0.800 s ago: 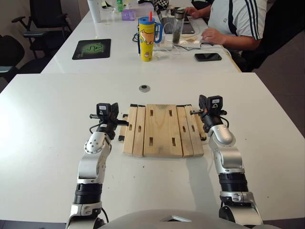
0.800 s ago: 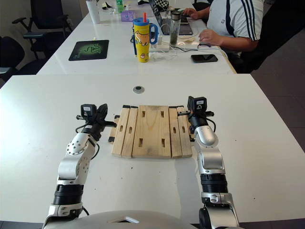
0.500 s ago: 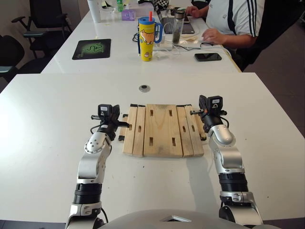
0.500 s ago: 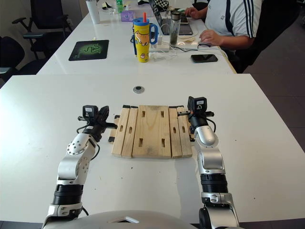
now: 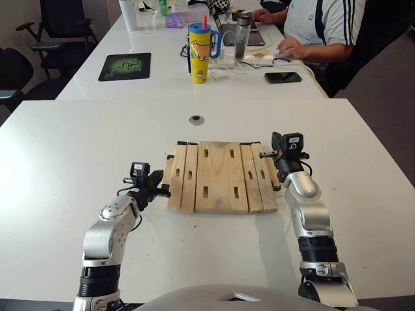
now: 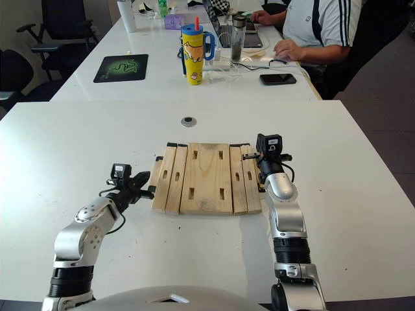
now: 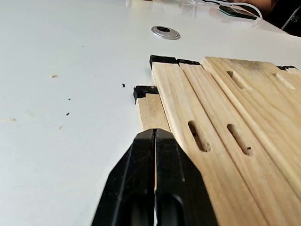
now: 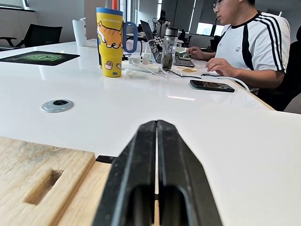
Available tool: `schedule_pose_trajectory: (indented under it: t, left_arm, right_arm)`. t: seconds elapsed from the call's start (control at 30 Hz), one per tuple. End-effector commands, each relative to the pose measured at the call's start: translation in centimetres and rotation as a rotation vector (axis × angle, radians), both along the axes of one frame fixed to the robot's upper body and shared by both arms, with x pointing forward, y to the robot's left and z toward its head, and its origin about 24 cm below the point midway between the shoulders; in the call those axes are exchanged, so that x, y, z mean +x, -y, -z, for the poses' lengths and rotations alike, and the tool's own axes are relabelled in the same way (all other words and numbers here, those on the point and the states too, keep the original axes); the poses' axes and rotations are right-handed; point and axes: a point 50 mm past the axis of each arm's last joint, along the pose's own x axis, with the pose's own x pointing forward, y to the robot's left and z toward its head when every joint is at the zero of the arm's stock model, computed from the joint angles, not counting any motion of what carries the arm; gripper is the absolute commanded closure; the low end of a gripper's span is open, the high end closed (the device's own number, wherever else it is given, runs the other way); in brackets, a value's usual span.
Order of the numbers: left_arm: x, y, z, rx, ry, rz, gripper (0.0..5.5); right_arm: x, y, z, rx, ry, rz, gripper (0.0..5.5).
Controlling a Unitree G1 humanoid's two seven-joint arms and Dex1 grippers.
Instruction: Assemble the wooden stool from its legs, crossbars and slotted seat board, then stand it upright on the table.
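The wooden stool parts lie flat in the middle of the white table [image 5: 78, 149]. The wide slotted seat board [image 5: 220, 175] is in the centre. Narrower slotted pieces with black end caps lie along its left side [image 5: 182, 176] and its right side [image 5: 259, 170]. A short wooden piece [image 7: 150, 110] sits against the outer left slat. My left gripper [image 5: 162, 190] is shut and empty, its tips just over the near end of that short piece. My right gripper [image 5: 276, 145] is also shut and empty. It hovers above the far right corner of the parts.
A metal grommet [image 5: 196, 120] is set in the table beyond the parts. The table behind holds a yellow mug [image 5: 201, 55], a dark mouse pad [image 5: 125, 66] and a phone [image 5: 283, 77], with a person seated there. Bare tabletop lies to both sides of the wood.
My left arm has drawn back toward me and outward, so its gripper went from the far left of the parts to their near left edge. The right arm has hardly moved.
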Motion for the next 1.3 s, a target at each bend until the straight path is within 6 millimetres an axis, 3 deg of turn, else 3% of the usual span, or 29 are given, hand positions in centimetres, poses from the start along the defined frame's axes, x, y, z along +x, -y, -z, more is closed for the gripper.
schedule_pose_trajectory:
  t: [0.03,0.23,0.57,0.9,1.07,1.3]
  left_arm:
    - [-0.7,0.2,0.2,-0.012,-0.026,0.068,5.47]
    - [-1.6,0.2,0.8,-0.012,-0.065,0.133,5.47]
    - [-1.2,-1.0,1.4,0.061,-0.091,0.083,5.47]
    - [-0.2,-2.5,0.0,0.068,-0.015,0.011,5.47]
    - [0.3,-2.3,-0.7,0.055,0.025,0.010,4.83]
    - [0.3,-2.0,-0.2,0.061,0.012,0.018,3.85]
  right_arm:
    - [-0.3,0.5,0.7,-0.015,-0.019,0.014,5.50]
    - [-0.5,0.8,1.2,-0.030,-0.028,0.020,5.50]
    - [-0.4,0.6,1.0,-0.028,-0.025,0.018,5.50]
    - [-0.3,0.7,1.0,-0.033,-0.023,0.014,5.50]
    - [-0.2,0.6,0.9,-0.037,-0.020,0.011,5.50]
    - [-0.2,0.6,0.8,-0.039,-0.017,0.008,5.50]
